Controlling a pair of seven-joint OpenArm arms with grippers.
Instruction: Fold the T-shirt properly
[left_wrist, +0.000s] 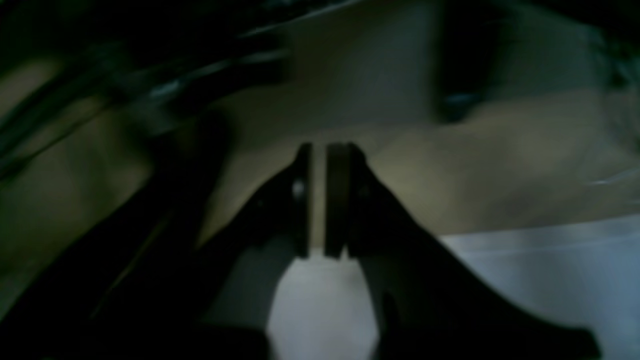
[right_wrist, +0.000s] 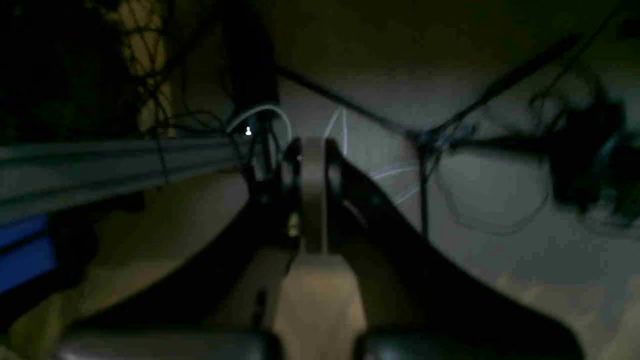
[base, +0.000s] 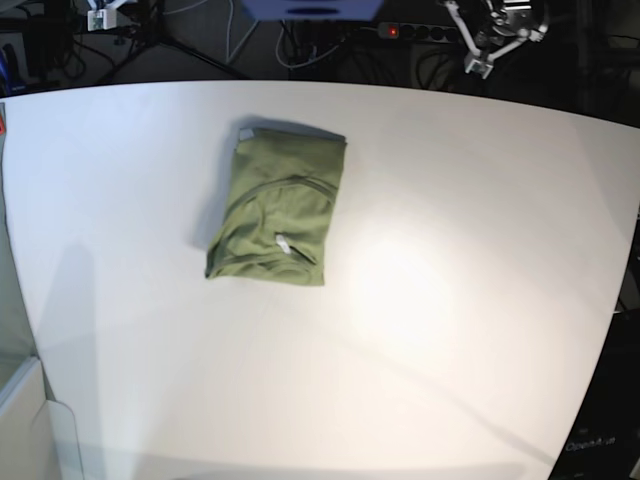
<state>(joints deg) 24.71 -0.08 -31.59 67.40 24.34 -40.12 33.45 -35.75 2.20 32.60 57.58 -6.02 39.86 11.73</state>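
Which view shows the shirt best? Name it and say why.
The base view: the shirt lies folded on the white table, whole and sharp, its white label showing. Both wrist views are dark and blurred and show no shirt.

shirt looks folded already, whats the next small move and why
Probably none on the cloth: keep both arms clear. The T-shirt lies as a compact rectangle on the table, label showing, with no arm over it. The left pincer looks nearly shut on nothing.

Both wrist views v. dim, blurry; base view bright w/ glare patch on table (base: 400, 290).
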